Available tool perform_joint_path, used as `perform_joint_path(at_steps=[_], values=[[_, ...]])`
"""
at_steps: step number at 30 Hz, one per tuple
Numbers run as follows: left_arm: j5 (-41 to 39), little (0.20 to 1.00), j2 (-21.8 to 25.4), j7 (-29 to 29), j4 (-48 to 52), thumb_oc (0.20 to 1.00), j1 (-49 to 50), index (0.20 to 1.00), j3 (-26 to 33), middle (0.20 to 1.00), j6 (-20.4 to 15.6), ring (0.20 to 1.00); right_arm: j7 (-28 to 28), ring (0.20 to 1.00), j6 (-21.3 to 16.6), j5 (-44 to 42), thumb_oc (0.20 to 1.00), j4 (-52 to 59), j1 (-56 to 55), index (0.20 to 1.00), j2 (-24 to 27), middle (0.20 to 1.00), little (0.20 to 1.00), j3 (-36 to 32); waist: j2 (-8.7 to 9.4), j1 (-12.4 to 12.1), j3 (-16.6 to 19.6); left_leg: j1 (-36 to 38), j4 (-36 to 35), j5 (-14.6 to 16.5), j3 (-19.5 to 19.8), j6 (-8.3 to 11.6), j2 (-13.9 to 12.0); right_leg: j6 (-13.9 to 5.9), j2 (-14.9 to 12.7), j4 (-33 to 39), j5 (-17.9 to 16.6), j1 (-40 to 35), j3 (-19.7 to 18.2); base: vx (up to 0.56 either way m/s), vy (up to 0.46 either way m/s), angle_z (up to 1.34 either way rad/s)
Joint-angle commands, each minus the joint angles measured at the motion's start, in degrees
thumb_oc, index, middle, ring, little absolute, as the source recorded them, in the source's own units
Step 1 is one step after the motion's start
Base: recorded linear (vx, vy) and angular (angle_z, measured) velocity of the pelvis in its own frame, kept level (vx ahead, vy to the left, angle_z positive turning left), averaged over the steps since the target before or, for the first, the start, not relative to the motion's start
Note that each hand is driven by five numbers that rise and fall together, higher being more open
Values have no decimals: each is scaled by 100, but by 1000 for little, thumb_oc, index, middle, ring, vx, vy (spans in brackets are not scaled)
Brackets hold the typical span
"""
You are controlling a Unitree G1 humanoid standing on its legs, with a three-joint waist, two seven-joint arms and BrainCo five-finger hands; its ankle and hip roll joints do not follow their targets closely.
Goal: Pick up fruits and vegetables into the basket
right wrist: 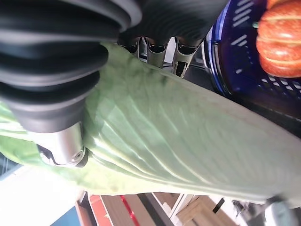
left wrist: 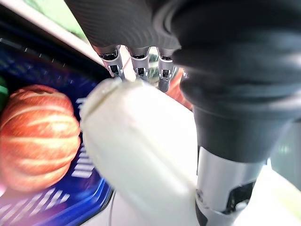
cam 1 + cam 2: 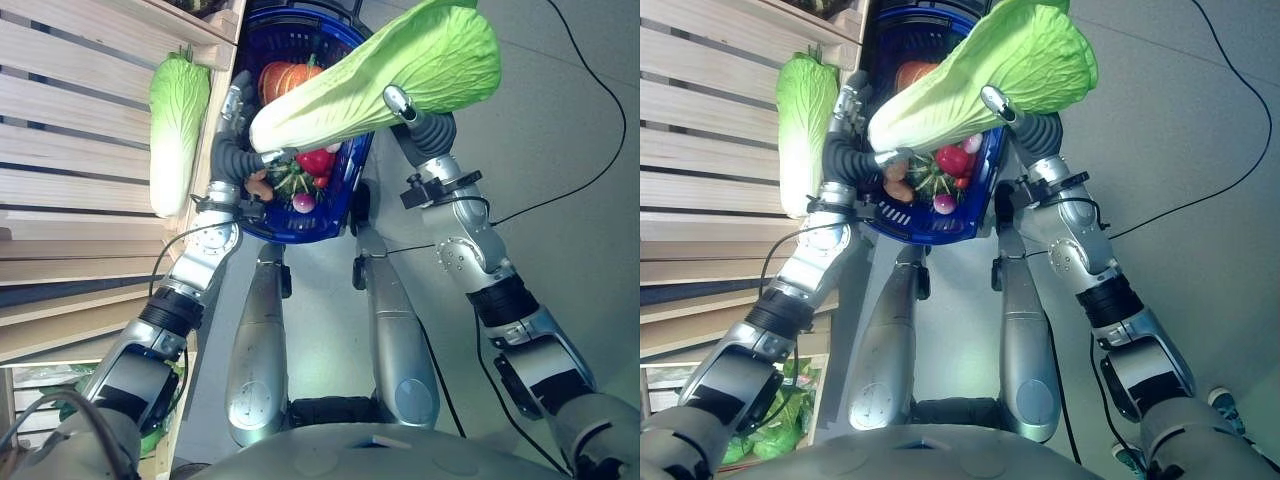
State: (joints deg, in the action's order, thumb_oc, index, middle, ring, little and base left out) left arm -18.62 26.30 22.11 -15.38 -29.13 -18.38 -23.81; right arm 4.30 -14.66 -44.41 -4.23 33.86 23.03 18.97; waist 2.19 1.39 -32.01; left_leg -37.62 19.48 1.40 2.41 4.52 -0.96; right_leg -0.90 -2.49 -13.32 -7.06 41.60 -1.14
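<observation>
**Cabbage poised over the basket**

Fingers (image 1: 155,49) of the right hand (image 3: 420,118) curl onto the leafy end of a napa cabbage (image 3: 380,80) and clasp it, while the left hand (image 3: 235,150) is at the white stem; its grip cannot be told. Held across the blue basket (image 3: 330,215), above the pumpkin (image 3: 285,78) and radishes (image 3: 316,162), it should go in stem first. A second cabbage (image 3: 177,130) waits on the slatted shelf (image 3: 70,120), left.

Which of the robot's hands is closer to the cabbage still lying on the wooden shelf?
The left. The left hand is at the white end of the carried cabbage right beside the shelf cabbage; the right hand is farther off, beyond the blue basket.
</observation>
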Motion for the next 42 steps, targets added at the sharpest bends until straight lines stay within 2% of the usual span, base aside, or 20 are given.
perform_joint_path(at_steps=[1,8,12,15,19,24,25,30,38,42], values=[[-290,1000,98,866,-79,1000,-174,1000,1121,1000,-310,1000,14,200,-30,479,200,719,-510,200,146,200,200,-169,-137,58,221,29,-743,-422,-120,-166,365,-238,300,-384,828,-359,439,-3,35,1],[-181,1000,158,1256,-672,1000,-284,1000,1407,1000,-164,1000,-381,200,-222,975,200,652,-441,200,278,200,200,-328,-179,111,221,8,-701,-414,-161,-149,347,-191,311,-437,890,-331,428,-5,37,0],[-123,1000,177,1410,-1138,1000,-348,1000,1420,1000,-127,1000,-811,200,-424,1241,200,582,-363,200,347,200,200,-398,-209,144,221,-3,-676,-411,-177,-140,345,-182,311,-456,909,-316,416,-1,30,0],[38,1000,167,1502,-1392,1000,-349,1000,1377,1000,-130,1000,-959,200,-427,1411,200,521,-313,200,328,200,200,-371,-233,153,221,-16,-655,-402,-182,-142,353,-175,307,-460,916,-299,412,-4,34,-1],[243,1000,147,1614,-1633,1000,-401,1000,1313,1000,3,1000,-977,200,-178,1720,200,459,-129,200,364,200,200,-231,-272,134,221,-43,-666,-446,-185,-141,360,-169,288,-442,870,-261,420,-6,8,0],[351,1000,356,1563,-2100,1000,-637,1000,1117,1000,334,1000,-891,200,289,1725,200,42,411,200,476,200,200,195,-311,49,221,-22,-604,-416,-180,-124,378,-159,231,-475,916,-284,475,0,0,0],[348,1000,359,1561,-2105,1000,-641,1000,1118,1000,331,1000,-889,200,285,1723,200,34,419,200,475,200,200,197,-311,51,221,-25,-603,-416,-179,-123,378,-158,231,-476,916,-281,476,0,0,0],[258,1000,502,1346,-2509,1000,-885,1000,893,1000,464,1000,-912,200,800,1504,200,-836,1190,200,469,200,200,683,-352,-106,221,-12,-547,-421,-155,-100,383,-138,181,-529,938,-297,564,0,0,0],[201,1000,581,1084,-2848,1000,-1290,1000,573,1000,567,1000,-924,200,1305,1360,200,-2247,2201,200,363,200,200,1126,-432,-324,221,-51,-442,-405,-81,-95,424,-102,139,-664,979,-262,693,13,-28,6],[151,1000,589,996,-2949,1000,-1434,1000,447,1000,569,1000,-941,200,1430,1260,200,-2854,2537,200,303,200,200,1287,-474,-399,221,-83,-386,-388,-43,-100,450,-94,123,-736,985,-218,731,18,-21,6]])
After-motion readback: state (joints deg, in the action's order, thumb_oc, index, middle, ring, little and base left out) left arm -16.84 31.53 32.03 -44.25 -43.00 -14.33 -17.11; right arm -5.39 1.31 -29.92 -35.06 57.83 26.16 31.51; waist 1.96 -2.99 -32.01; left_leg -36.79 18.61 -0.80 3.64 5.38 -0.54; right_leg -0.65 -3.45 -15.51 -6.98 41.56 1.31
